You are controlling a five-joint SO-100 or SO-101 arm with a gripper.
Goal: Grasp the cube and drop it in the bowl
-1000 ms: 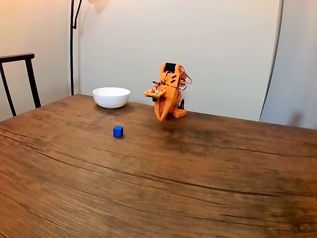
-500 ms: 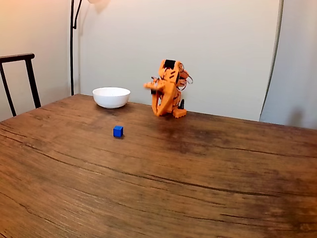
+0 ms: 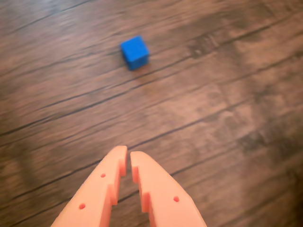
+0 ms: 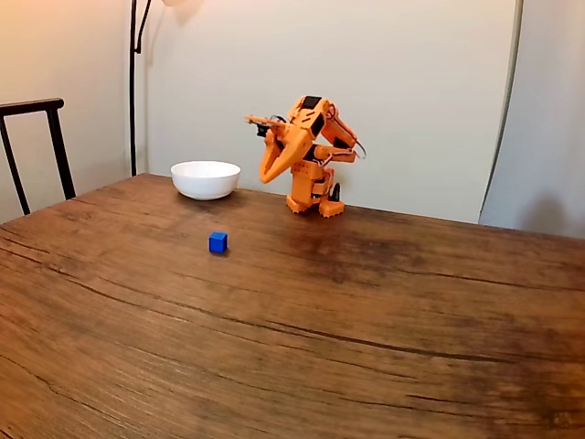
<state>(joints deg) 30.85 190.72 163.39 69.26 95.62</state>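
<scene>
Early stage: nothing grasped, nothing dropped yet. Blue cube (image 4: 218,241) sitting free on the wooden table (image 4: 366,347), toward the far-left part of the surface, well clear of the edges. Orange gripper (image 3: 128,157) raised above the table, pointed at the cube (image 3: 135,52) in the wrist view but well apart from it; jaws nearly closed, thin gap only, holding nothing. Same gripper (image 4: 262,177) near the far edge by the arm base. White bowl (image 4: 206,179) at the far-left corner area, beyond the cube; inside hidden from this angle. Left: open, descend, grasp, carry, release over bowl.
</scene>
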